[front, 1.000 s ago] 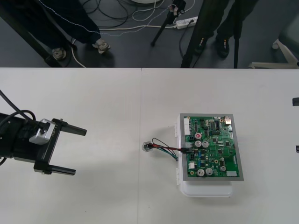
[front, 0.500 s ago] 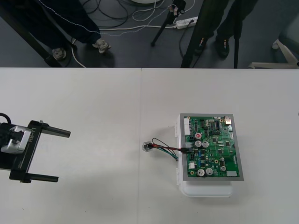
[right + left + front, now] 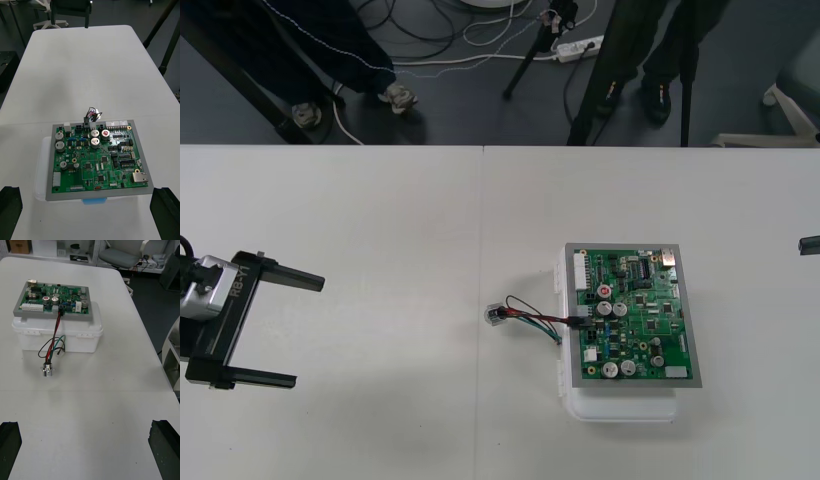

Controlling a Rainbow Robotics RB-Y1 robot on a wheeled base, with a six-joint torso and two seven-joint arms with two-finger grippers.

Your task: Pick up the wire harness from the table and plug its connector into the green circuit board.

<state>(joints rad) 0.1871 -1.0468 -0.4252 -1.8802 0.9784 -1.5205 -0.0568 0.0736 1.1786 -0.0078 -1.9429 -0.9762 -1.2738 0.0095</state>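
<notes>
Plain light table (image 3: 380, 220) is carrying a white plastic base (image 3: 90, 330) topped by a green circuit board (image 3: 635, 315). Left gripper (image 3: 306, 331) is hovering at the table's left side, jaws wide apart; right gripper (image 3: 88, 195) is facing the board, jaws also apart. Red-black-green wire harness (image 3: 530, 318) is sitting with its small black plug (image 3: 60, 312) in the board's edge, round metal socket (image 3: 48, 370) lying on the table just beside the base.

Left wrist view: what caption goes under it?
Wires run from the green board on its white base to a metal socket on the table, facing the open left gripper.

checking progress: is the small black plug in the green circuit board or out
In: small black plug sits in green circuit board at its edge, wires trailing off.
</notes>
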